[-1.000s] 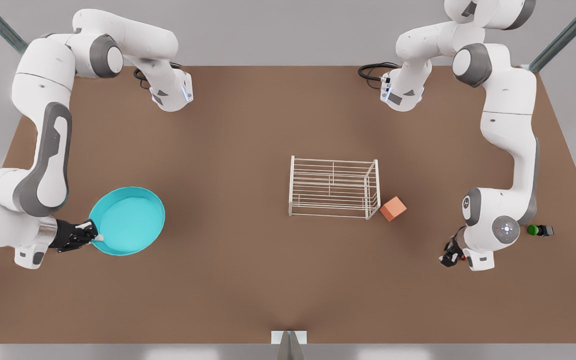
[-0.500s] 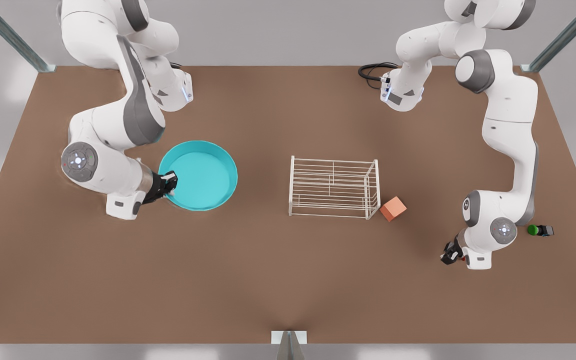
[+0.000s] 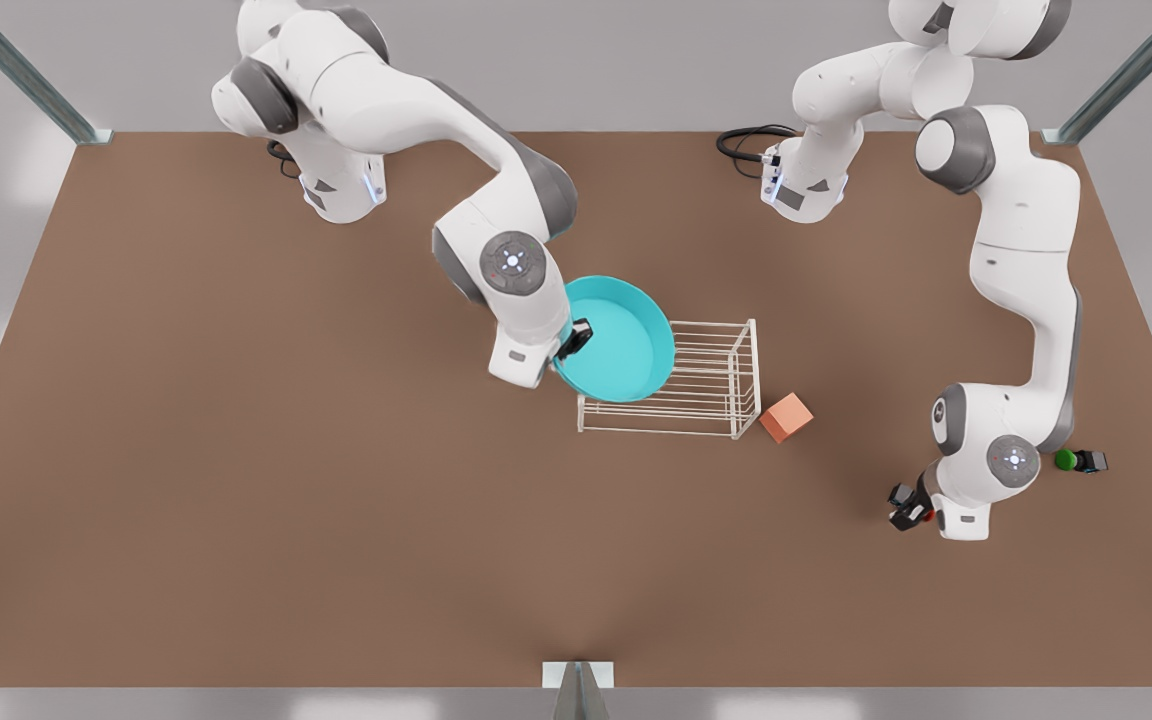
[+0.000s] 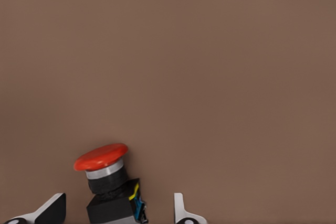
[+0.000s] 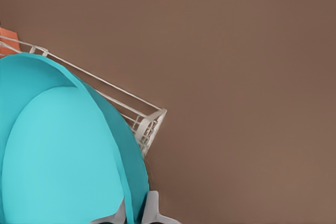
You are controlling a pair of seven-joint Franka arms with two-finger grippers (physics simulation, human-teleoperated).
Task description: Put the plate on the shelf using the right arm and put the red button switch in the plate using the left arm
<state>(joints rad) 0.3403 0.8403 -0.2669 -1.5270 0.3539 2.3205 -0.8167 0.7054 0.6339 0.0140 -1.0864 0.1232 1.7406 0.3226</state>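
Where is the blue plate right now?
In the front view the plate hangs mid-table, over the shelf's end on that view's left, its rim pinched by the right gripper.

The turquoise plate (image 3: 616, 340) is hanging tilted over the white wire shelf (image 3: 711, 385), covering its end on the front view's left. The red button switch (image 4: 107, 182) (red cap, dark body) is standing on the brown table (image 3: 336, 500).
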